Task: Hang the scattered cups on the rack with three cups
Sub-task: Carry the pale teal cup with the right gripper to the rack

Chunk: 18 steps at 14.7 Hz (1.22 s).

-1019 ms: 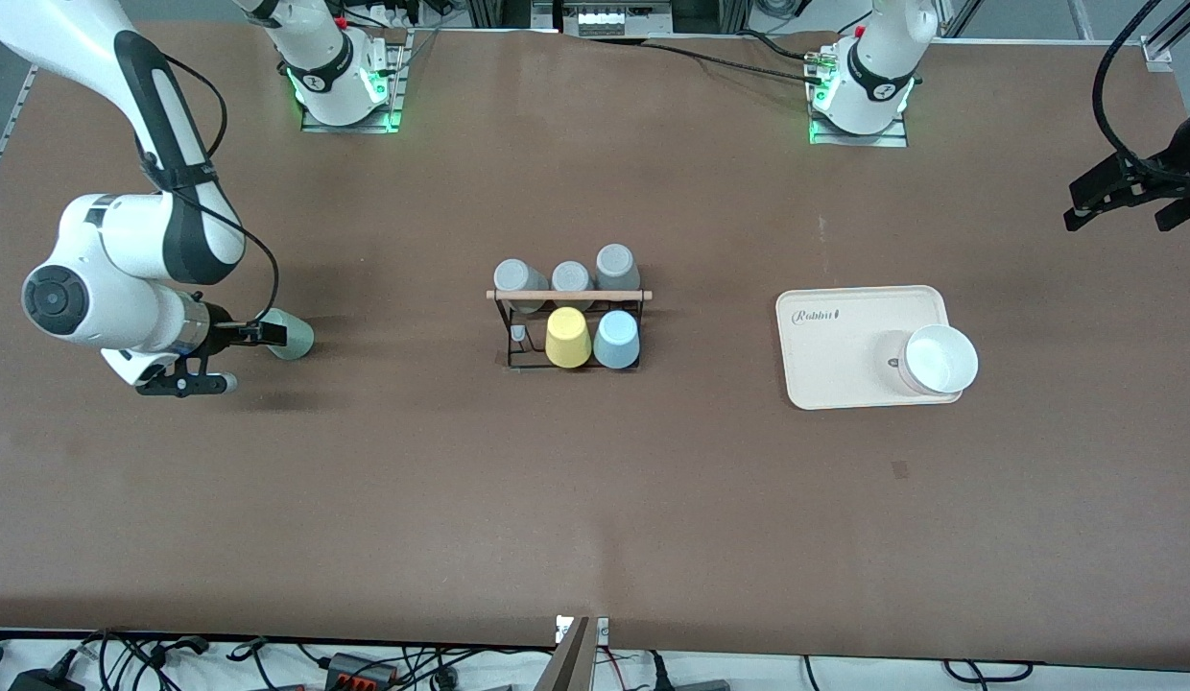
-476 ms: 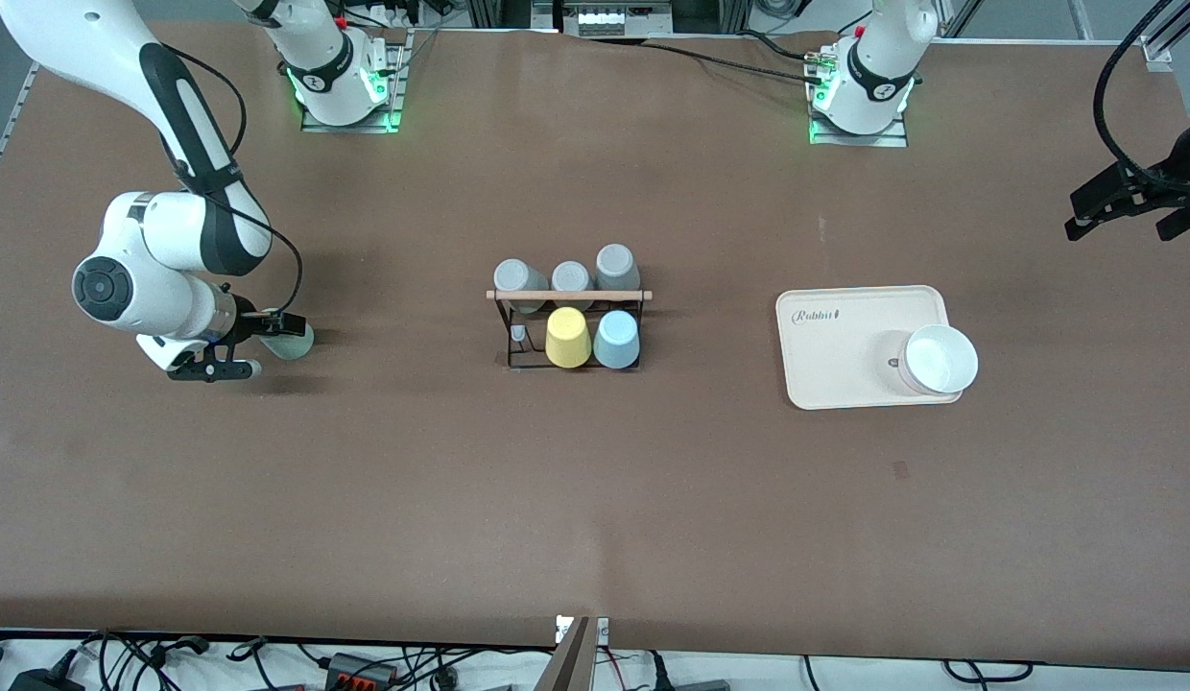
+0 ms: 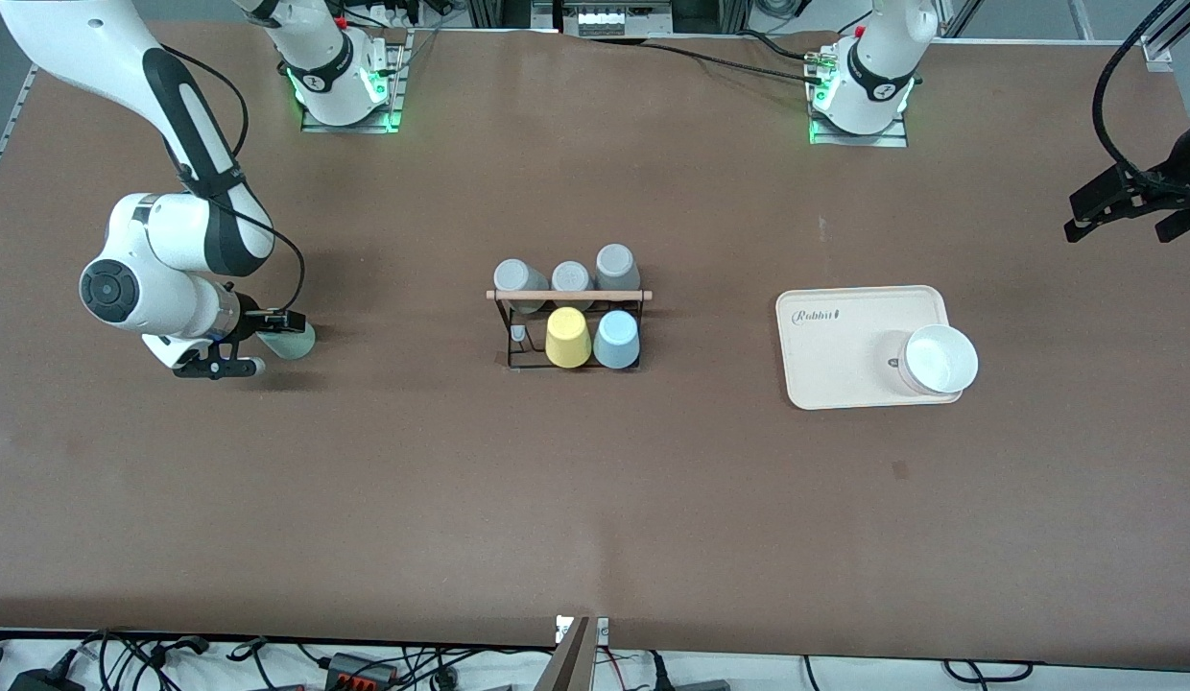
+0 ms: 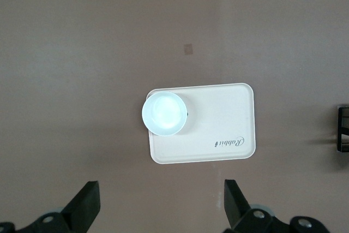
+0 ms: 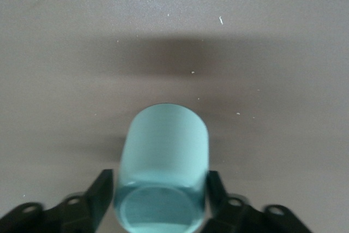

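**A:** What do we see at the right arm's end of the table?

**B:** We see a pale mint-green tapered plastic cup [image 3: 293, 341] standing upside down on the brown table [image 3: 595, 499]. From the front camera it is at nine o'clock from the rack, well apart from it. The right gripper [image 3: 264, 343] is low around this cup. Its fingers [image 5: 103, 192] are spread, one on each side of the cup and close to its walls.

**A:** And the rack?

**B:** We find the small black wire rack with a light wooden rod [image 3: 568, 296] at mid-table. A light blue tapered plastic cup [image 3: 616, 340] sits upside down on its nearer row. A yellow plastic cup [image 3: 567, 338] is just beside it, at its nine o'clock. Three grey cups [image 3: 614, 266] fill the farther row.

**A:** Anything else?

**B:** At three o'clock from the rack we see a cream rectangular tray [image 3: 844, 365] holding a white round bowl [image 3: 940, 359]. The left gripper [image 3: 1123, 206] waits up in the air over the left arm's end of the table, with its fingers [image 4: 87, 208] spread apart.
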{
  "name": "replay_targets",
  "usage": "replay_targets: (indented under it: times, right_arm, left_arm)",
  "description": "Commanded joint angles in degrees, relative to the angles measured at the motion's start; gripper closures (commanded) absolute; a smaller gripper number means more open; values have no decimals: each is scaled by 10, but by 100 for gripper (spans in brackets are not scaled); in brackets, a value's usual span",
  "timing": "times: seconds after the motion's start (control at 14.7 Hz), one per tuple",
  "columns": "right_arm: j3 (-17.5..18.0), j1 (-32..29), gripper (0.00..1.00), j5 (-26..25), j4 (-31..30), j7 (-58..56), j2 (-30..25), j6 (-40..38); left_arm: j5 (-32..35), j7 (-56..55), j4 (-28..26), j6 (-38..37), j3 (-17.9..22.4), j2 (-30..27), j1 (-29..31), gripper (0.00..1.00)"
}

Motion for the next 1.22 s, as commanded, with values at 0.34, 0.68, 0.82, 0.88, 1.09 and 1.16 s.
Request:
replay_targets:
  times: [0.34,0.68,0.82,0.88,1.09,1.16]
  right_arm:
    - [41,3,76,10,167,2,-13,-182]
    - [90,57,76,54,263,127,1,-225]
    - [90,107,76,57,306,202,17,-226]
    - [90,124,76,57,324,229,20,-226]
    - [90,172,76,56,341,303,26,-225]
    - [90,188,76,53,341,333,28,-221]
  left_arm:
    - [-9,1,11,1,1,4,4,0]
    - [-7,1,11,1,1,4,4,0]
    - [-7,1,11,1,1,4,4,0]
    - [-7,1,11,1,1,4,4,0]
    - [-7,1,10,1,1,4,4,0]
    - [-7,1,11,1,1,4,4,0]
